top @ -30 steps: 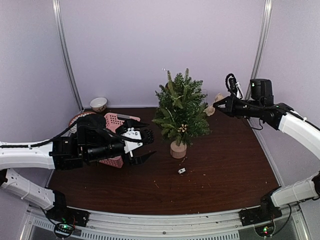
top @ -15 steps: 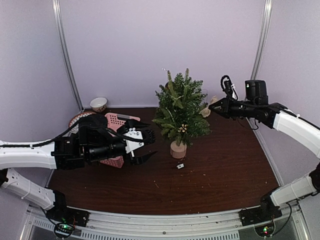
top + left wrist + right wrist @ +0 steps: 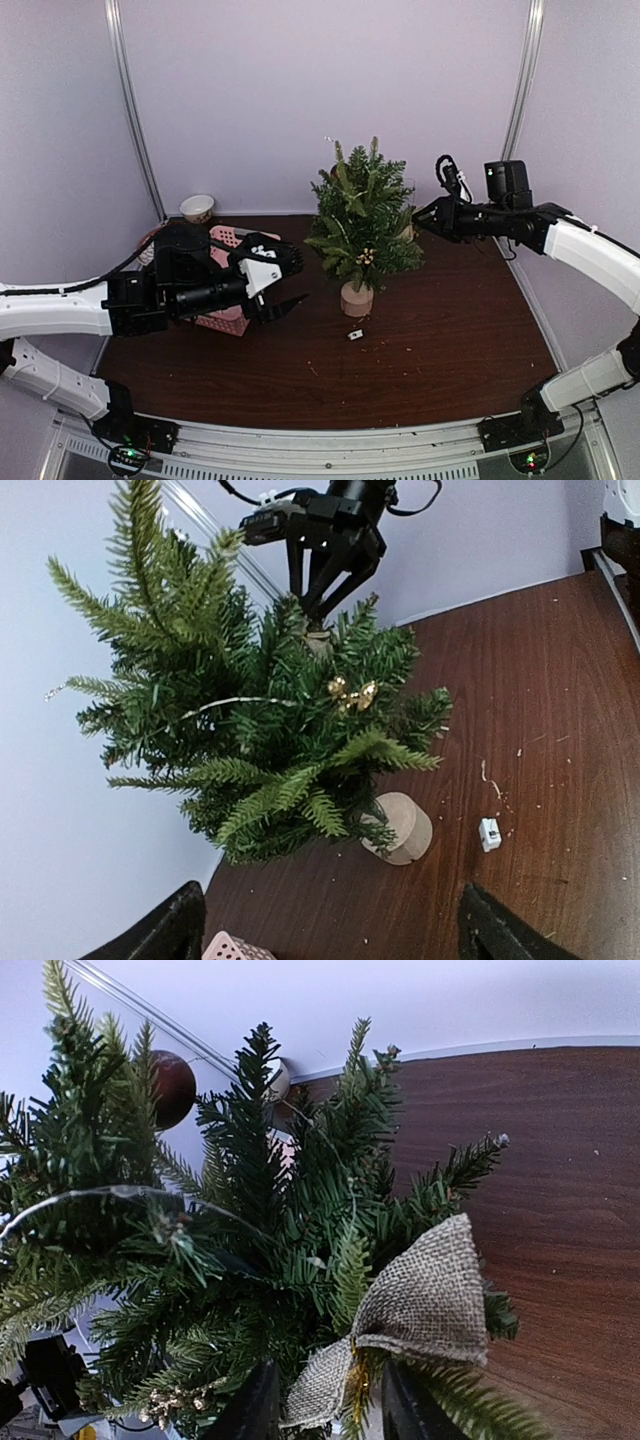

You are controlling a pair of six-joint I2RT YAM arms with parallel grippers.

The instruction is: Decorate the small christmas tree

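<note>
The small christmas tree [image 3: 362,222] stands upright on its pale wooden stump [image 3: 356,298] at the middle of the table, also seen as the tree [image 3: 250,720] and stump [image 3: 400,827] in the left wrist view. A burlap bow [image 3: 425,1305] rests on a right-side branch of the tree [image 3: 250,1250]. My right gripper [image 3: 418,215] [image 3: 330,1410] is at that branch, jaws apart around the bow's lower lobe and gold knot. A gold sprig [image 3: 352,693] hangs low in the front. My left gripper [image 3: 288,285] [image 3: 335,930] hovers left of the stump, open and empty.
A pink perforated basket [image 3: 230,243] lies under the left arm, its corner [image 3: 235,947] in the left wrist view. A small bowl [image 3: 197,208] stands at the back left. A small white clip [image 3: 354,334] [image 3: 489,834] lies in front of the stump. Purple walls close the back.
My right gripper moved left into the tree's right side with the bow and its jaws have parted. The left arm has barely shifted.
</note>
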